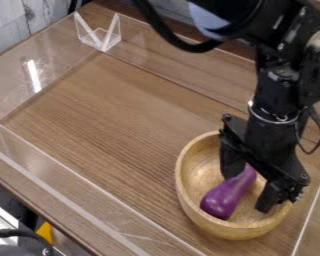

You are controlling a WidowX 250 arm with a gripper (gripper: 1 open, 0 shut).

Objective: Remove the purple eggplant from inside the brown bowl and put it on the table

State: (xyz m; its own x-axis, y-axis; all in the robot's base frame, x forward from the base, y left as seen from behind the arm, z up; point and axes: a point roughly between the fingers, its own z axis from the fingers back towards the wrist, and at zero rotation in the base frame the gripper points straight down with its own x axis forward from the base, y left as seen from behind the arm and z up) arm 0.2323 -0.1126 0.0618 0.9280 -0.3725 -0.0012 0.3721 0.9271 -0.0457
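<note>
With jaws apart, gripper (256, 182) straddles upper end of purple eggplant (228, 194), long axis running lower-left inside brown bowl (192, 165).

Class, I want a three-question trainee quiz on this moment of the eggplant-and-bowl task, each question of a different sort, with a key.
1. True or false: the purple eggplant lies inside the brown bowl.
2. The gripper is: A) open, fingers either side of the eggplant; B) shut above the bowl; C) parked at the far corner.
3. Fill in: the eggplant must end up on the ____.

Key: 1 true; 2 A; 3 table.
</note>
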